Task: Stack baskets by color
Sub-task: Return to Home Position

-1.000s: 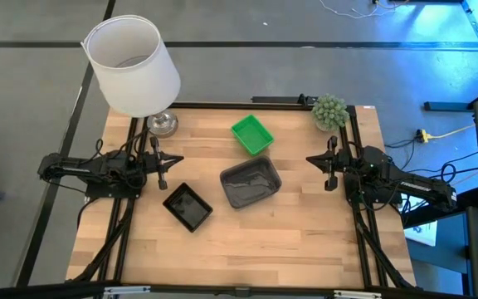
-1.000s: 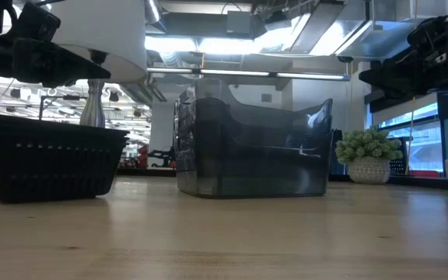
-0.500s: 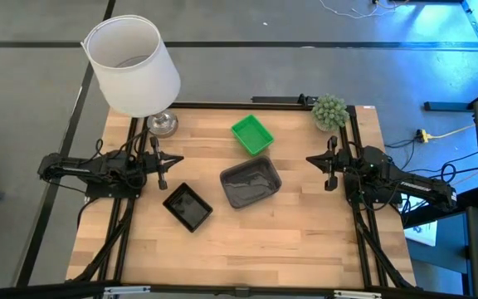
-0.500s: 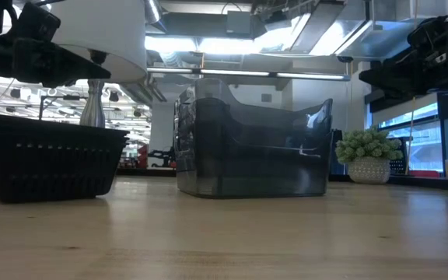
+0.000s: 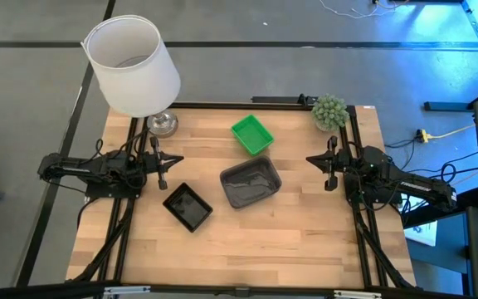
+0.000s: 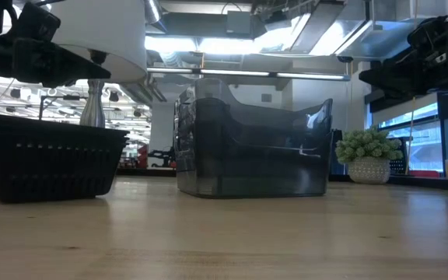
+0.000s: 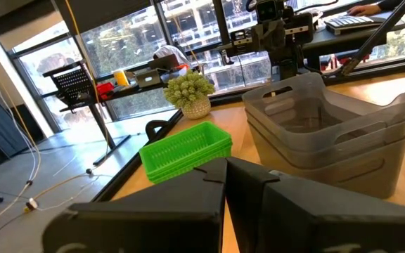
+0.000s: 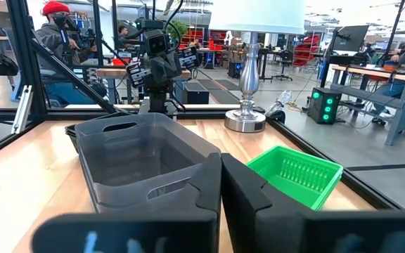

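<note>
Now both sets of jaws are pressing together, gripping nothing.
The left arm (image 5: 98,170) is hanging its jaws over the counter (image 5: 247,249)'s left edge, the right arm (image 5: 388,176) over its right edge. Between them the nested grey baskets (image 5: 251,183) are sitting mid-counter, the green basket (image 5: 251,134) just behind, the black basket (image 5: 188,206) front-left, a lamp (image 5: 133,66) and plant ball (image 5: 329,110) flanking the back corners.

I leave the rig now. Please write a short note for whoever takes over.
Left pincer: shut, empty, arm folded at the wooden table's left edge.
Right pincer: shut, empty, at the right edge.
Bright green perforated plastic baskets: back centre.
Smoky grey translucent plastic baskets: nested, table centre.
Small black plastic basket: front-left of the grey ones.
Done: each colour sits in one spot; no loose basket shows.
Left: nothing visible; layer counts of green and black cannot be told.
</note>
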